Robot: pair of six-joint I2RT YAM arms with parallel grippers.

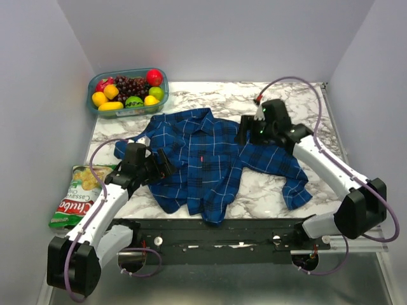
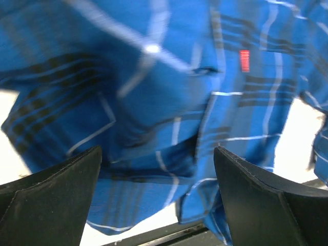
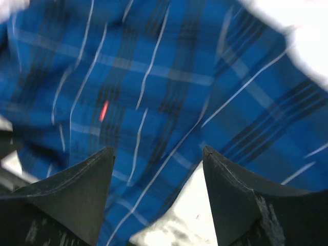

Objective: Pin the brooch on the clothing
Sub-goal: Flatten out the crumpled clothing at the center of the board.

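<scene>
Over shirt (image 1: 191,136), both hands (image 2: 158,149) (image 3: 158,149) agape, empty.

**One high view, two close ones**

The top camera looks down from above and behind the arm bases (image 1: 73,264), taking in the whole table (image 1: 254,95). Each wrist camera peers forward between its own fingers (image 2: 51,200), close over the shirt (image 2: 154,102) and blurred. All three share the shirt front around the brooch (image 1: 201,157).

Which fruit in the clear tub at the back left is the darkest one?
The bunch of grapes in the middle of the tub: it is dark purple, while the other fruits are bright red, yellow, orange or green.
</scene>
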